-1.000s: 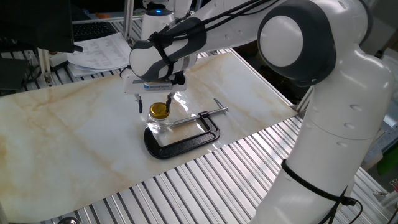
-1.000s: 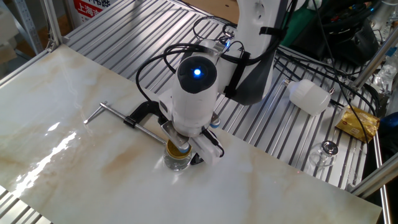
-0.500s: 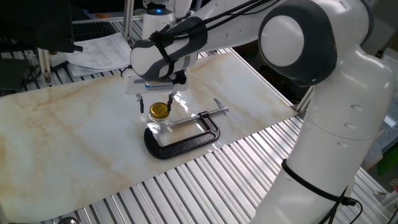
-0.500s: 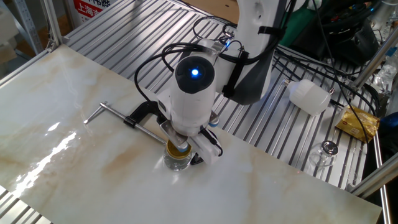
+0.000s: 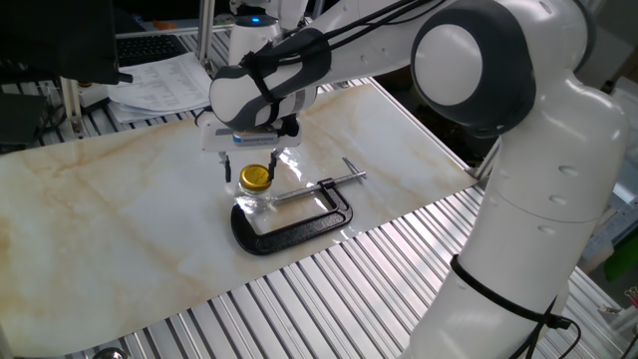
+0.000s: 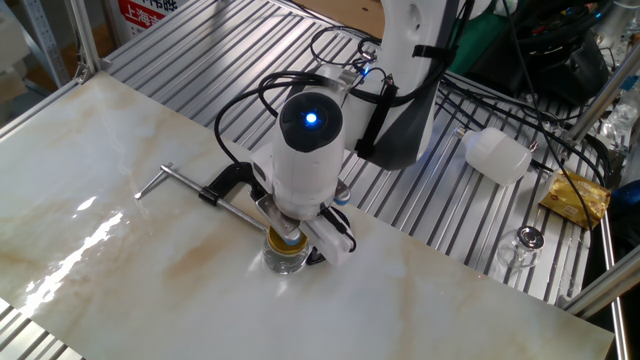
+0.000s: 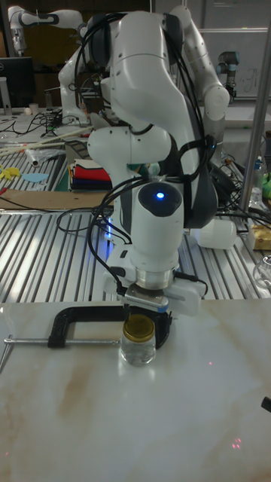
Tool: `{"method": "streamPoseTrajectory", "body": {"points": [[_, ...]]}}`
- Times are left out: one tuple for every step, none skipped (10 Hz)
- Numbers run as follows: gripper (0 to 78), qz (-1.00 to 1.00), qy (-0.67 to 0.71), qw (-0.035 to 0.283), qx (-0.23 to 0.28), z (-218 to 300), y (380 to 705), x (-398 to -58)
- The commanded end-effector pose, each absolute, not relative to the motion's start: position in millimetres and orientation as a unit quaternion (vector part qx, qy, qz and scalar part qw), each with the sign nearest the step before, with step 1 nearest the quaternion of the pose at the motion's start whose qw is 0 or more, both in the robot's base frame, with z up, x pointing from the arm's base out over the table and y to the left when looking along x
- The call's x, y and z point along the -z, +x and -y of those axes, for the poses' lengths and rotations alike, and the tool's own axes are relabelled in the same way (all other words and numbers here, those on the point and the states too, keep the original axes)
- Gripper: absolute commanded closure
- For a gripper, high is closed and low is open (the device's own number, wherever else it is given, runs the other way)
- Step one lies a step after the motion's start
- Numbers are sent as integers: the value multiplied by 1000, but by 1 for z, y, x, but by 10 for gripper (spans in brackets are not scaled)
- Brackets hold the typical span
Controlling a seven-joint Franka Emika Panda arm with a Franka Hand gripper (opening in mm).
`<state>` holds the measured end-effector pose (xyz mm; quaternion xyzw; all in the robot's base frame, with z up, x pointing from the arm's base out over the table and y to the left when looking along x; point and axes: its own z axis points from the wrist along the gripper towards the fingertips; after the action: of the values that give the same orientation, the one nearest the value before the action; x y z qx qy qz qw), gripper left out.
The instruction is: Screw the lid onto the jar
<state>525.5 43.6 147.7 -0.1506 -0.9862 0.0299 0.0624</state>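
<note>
Standing upright on the marble table [image 5: 120, 229], mouth up, the jar [image 5: 253, 200] carries the lid [image 5: 256, 178] flat on top, held in the C-clamp [image 5: 299, 219]. The gripper [image 5: 248, 163] straddles the lid, fingers apart.

The black C-clamp [image 5: 299, 221] with its long silver screw [image 5: 317, 184] hems in the small clear glass jar [image 5: 252, 202] on one side, the frame touching or just beside it. The pale marble tabletop [image 5: 110, 214] lies open on the other sides. Above the jar's yellow screw cap [image 5: 256, 177] sits the white two-finger gripper [image 5: 248, 166], blocking approach from above.
</note>
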Motion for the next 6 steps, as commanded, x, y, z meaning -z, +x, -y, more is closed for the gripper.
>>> {"method": "streamPoseTrajectory", "body": {"points": [[1, 986, -152, 60, -30, -43, 526, -147], [1, 986, -151, 60, -30, -42, 526, -146], [1, 986, -150, 60, -29, -41, 528, -145], [1, 987, -149, 60, -29, -40, 529, -144], [1, 987, -148, 60, -29, -40, 529, -144], [1, 987, -148, 60, -29, -40, 529, -144]]}}
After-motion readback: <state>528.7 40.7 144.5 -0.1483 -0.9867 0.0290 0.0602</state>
